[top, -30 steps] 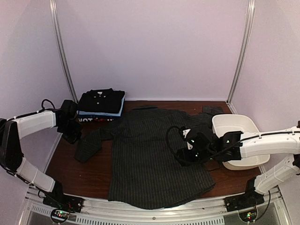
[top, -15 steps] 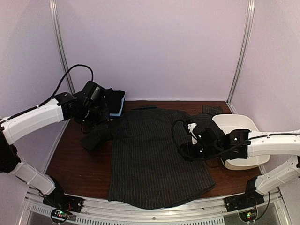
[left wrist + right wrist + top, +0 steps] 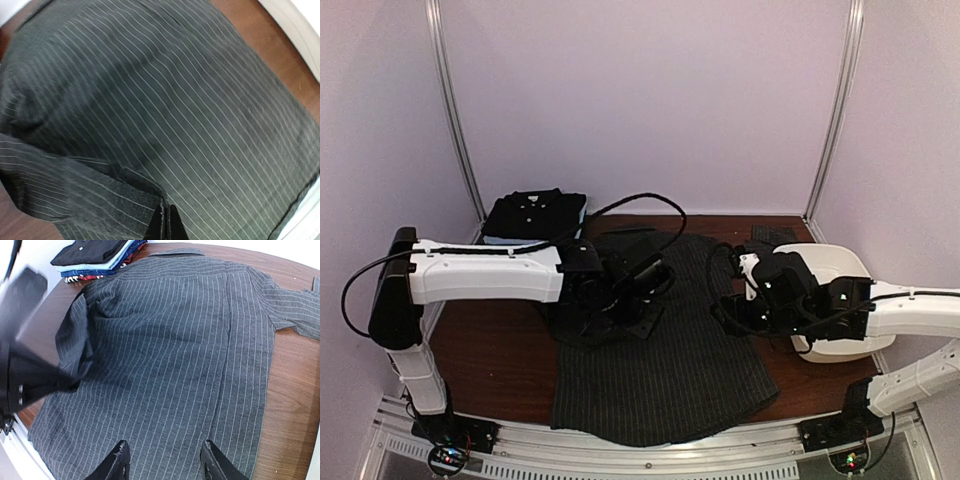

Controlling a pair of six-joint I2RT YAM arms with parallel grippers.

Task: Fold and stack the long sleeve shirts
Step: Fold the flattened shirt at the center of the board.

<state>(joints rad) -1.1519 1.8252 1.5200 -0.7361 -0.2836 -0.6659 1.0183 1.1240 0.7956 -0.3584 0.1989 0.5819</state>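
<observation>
The pinstriped shirt (image 3: 660, 370) (image 3: 200, 100) (image 3: 190, 365) lies spread flat in the middle of the desk (image 3: 500, 350), with its collar at the far side and its bottom edge at the near edge of the desk. One sleeve (image 3: 75, 195) (image 3: 75, 340) of this shirt is lifted and turned over onto the left part of the shirt's body. The other sleeve (image 3: 295, 310) lies on the wood at the shirt's right shoulder.

The left gripper (image 3: 625, 310) (image 3: 166, 227) is above the left half of the shirt. Its jaws are pressed together, and the edge of the turned sleeve is pinched between them. The right gripper (image 3: 740, 310) (image 3: 165, 460) hangs above the right half of the shirt. Its fingers (image 3: 119, 462) stand apart and nothing is between them.

Behind the shirt's left shoulder, in the far corner of the desk, is a stack of folded shirts (image 3: 535, 212) (image 3: 95, 255), with a black one on top and a light blue one under it. Just beside the shirt's right edge stands a white tub (image 3: 830, 270) (image 3: 295, 30).
</observation>
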